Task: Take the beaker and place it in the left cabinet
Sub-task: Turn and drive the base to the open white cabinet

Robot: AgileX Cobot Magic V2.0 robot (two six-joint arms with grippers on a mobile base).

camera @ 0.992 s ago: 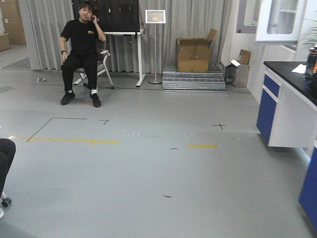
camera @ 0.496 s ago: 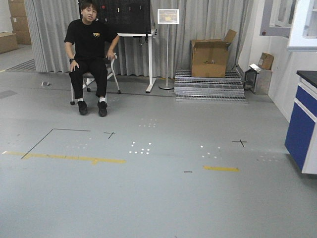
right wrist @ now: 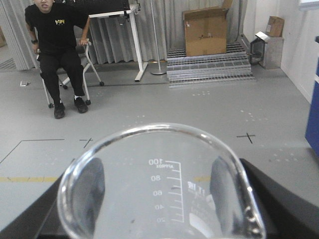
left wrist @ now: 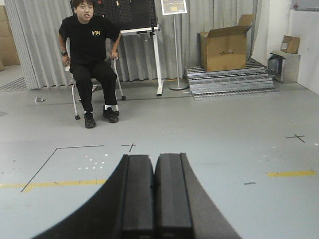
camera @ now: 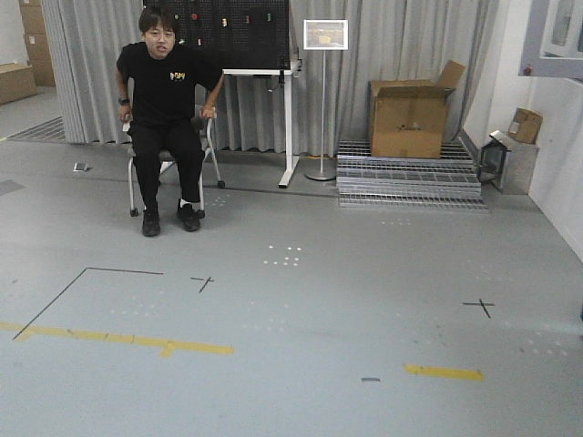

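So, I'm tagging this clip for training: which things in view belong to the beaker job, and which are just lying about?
Job:
- beaker, held between the right fingers
- left fingers, shut and empty

Lying about:
- seated man
- cardboard box
- sign stand
- stacked metal grates
- yellow floor tape

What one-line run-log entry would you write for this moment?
right gripper: fingers shut on beaker | left gripper: shut, empty | right cabinet: partly in view | ahead: seated person | placement: not yet done
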